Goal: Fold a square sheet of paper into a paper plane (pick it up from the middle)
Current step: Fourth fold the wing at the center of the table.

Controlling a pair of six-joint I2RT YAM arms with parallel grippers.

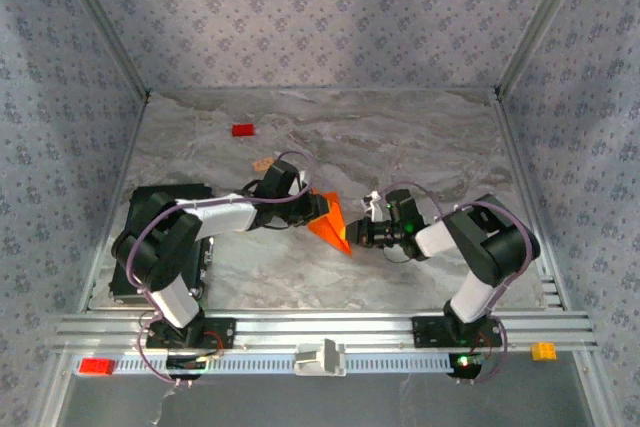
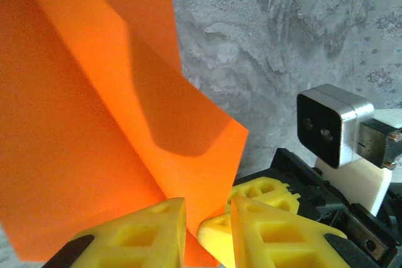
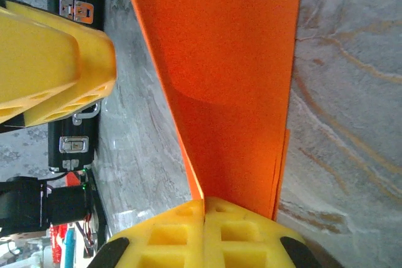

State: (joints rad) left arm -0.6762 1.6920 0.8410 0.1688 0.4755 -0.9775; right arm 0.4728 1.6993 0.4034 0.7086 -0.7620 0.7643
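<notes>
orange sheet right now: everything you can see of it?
The square sheet of paper is thin, matte, bright orange, and not flat: creased along a straight fold, one flap stands up and shades the panel beneath. From above it reads as a pointed wedge at the middle of the table, between both grippers. The right gripper is shut on its layered edge. The left gripper sits at a corner; it is not gripping.

high rear camera looks down; both wrist cameras closely share the paper (image 2: 94,130).
</notes>
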